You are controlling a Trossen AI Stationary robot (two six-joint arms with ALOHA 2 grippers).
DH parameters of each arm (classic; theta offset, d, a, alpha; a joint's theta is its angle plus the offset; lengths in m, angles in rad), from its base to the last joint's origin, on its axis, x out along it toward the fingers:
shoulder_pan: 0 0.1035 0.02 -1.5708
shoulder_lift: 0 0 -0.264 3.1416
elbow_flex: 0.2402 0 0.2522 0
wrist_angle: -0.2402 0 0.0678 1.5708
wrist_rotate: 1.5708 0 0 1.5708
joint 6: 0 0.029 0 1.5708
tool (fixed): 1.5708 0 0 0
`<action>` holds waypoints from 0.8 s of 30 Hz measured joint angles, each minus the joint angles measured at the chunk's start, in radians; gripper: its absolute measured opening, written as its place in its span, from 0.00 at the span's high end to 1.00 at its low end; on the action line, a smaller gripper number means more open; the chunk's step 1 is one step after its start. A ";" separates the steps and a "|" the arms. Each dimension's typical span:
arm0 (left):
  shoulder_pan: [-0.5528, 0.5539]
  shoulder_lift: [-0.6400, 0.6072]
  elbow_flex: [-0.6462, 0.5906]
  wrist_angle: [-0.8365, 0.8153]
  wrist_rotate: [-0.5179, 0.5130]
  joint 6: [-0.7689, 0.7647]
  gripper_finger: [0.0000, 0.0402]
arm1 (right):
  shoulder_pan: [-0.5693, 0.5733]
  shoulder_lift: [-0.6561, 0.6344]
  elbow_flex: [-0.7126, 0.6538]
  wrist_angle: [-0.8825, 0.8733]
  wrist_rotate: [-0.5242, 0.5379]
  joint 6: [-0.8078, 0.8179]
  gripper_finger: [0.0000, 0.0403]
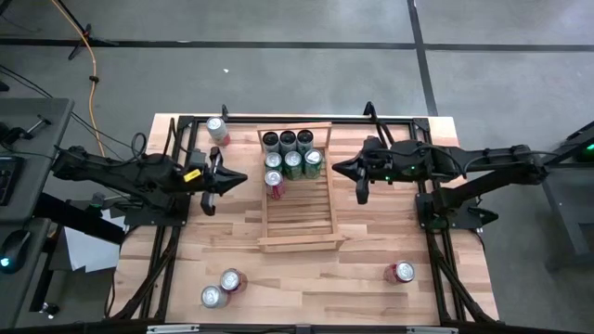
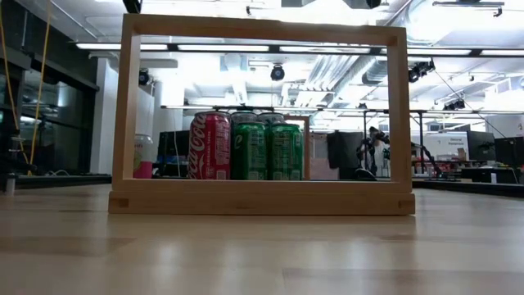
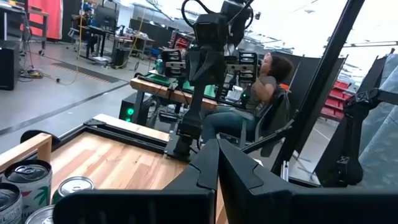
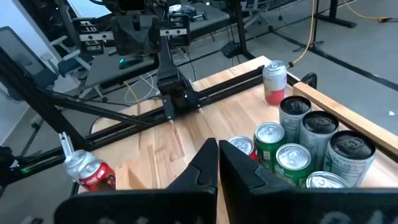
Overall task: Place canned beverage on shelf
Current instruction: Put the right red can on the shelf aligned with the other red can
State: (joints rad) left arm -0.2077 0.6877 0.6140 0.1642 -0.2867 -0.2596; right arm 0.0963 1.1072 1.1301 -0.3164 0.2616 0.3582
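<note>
Your shelf point(image 1: 297, 215) lies in the middle of the wooden table point(image 1: 371, 297), and everything below is placed from it. Seven cans already stand at its far end: three dark cans point(image 1: 288, 140) in the back row against the end bar, three green cans point(image 1: 303, 163) in the next row, and a red can point(image 1: 275, 183) alone on the left side, one row nearer. In the low view you look through the shelf's near end frame point(image 2: 262, 197) and see the red can point(image 2: 210, 146) beside two of the green ones point(image 2: 268, 151), with the dark cans mostly hidden behind. The near half of the shelf's slats is bare. Your left gripper point(image 1: 243, 177) hangs just left of the shelf, level with the red can, its fingers pressed together on nothing. Your right gripper point(image 1: 336, 168) hangs just right of the shelf, beside the green cans, also closed and carrying nothing; both wrist views show the two dark fingers meeting tip to tip. Loose cans lie off the shelf: a red-and-silver can point(image 1: 217, 129) beyond its far left corner, two cans point(image 1: 223, 289) well off its near left corner, and one red can point(image 1: 400, 272) off its near right corner. A person point(image 3: 261, 84) sits in the room past the table.
</note>
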 joint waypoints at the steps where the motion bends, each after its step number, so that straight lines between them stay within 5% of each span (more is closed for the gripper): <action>1: 0.000 0.002 0.000 0.000 0.000 0.000 1.00 | 0.000 0.000 0.000 0.000 -0.004 -0.005 1.00; 24: 0.000 0.021 0.000 -0.002 0.000 0.027 1.00 | 0.000 0.000 0.000 0.000 -0.015 0.131 1.00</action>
State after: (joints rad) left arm -0.2077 0.7086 0.6144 0.1619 -0.2867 -0.2327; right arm 0.0963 1.1072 1.1301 -0.3164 0.2463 0.4896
